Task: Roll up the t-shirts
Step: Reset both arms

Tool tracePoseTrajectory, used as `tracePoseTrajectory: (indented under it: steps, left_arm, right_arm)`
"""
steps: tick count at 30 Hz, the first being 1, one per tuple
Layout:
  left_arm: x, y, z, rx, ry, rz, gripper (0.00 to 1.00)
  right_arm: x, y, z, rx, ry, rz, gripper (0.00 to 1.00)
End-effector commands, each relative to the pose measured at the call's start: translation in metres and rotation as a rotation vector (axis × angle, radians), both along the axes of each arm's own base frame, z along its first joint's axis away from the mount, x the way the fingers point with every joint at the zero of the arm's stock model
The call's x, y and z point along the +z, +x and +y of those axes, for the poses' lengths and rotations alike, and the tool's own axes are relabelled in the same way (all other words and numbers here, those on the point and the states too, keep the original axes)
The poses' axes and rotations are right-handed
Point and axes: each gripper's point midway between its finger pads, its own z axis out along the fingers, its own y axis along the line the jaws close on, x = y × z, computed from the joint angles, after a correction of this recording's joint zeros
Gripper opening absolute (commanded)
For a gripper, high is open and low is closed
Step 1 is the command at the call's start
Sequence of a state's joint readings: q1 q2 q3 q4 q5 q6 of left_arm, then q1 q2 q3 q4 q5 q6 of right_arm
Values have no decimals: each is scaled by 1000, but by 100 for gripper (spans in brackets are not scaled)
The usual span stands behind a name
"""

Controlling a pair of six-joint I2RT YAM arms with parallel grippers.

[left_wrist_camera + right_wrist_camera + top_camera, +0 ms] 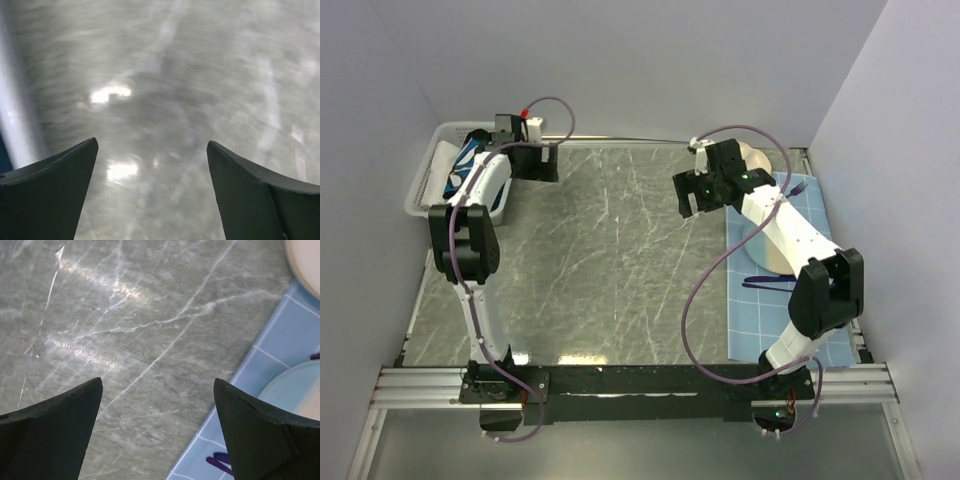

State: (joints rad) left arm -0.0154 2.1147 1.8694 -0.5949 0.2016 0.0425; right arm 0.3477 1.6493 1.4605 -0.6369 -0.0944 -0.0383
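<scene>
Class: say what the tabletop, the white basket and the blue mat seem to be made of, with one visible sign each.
Tabletop: grey stone or a marble-look laminate, polished; white veins and glare. Basket: likely white plastic; slotted rigid wall. Mat: probably cloth or vinyl, matte; printed white grid.

1. Robot arms: 2, a left arm (pixel 470 250) and a right arm (pixel 790 235).
2. Grippers: 2, a left gripper (pixel 152 150) and a right gripper (pixel 157 382).
3. Purple cables (pixel 705 280): 2, 1 per arm.
4. White basket (pixel 425 180): 1.
5. Blue gridded mat (pixel 752 325): 1.
6. Pale round pieces on the mat: 2, a cream piece (pixel 306 260) and a light blue piece (pixel 292 387).
7. Marble table (pixel 620 260): 1.
</scene>
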Motion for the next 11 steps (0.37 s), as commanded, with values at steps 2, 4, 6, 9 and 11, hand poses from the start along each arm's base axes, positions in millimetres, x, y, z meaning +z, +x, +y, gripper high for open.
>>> tracePoseTrajectory:
  steps: [2,4,6,9,11]
  left_arm:
    - [92,-49,-86,-256,-86,-180,97]
    - [114,-67,-102,-284,-114,-207,97]
    - [117,-84,-119,-314,-125,-207,97]
    - [117,-110,-132,-369,-116,-202,97]
    - [111,-124,-133,-374,-124,-185,97]
  right_arm:
    - [51,-19,-32,-172,15,-158,100]
    - [60,-29,-40,-179,13,-190,100]
    - [55,-37,-45,-170,-10,-190,100]
    - [49,-50,-41,-93,-10,-173,100]
    - [51,-52,-39,-86,4,-179,100]
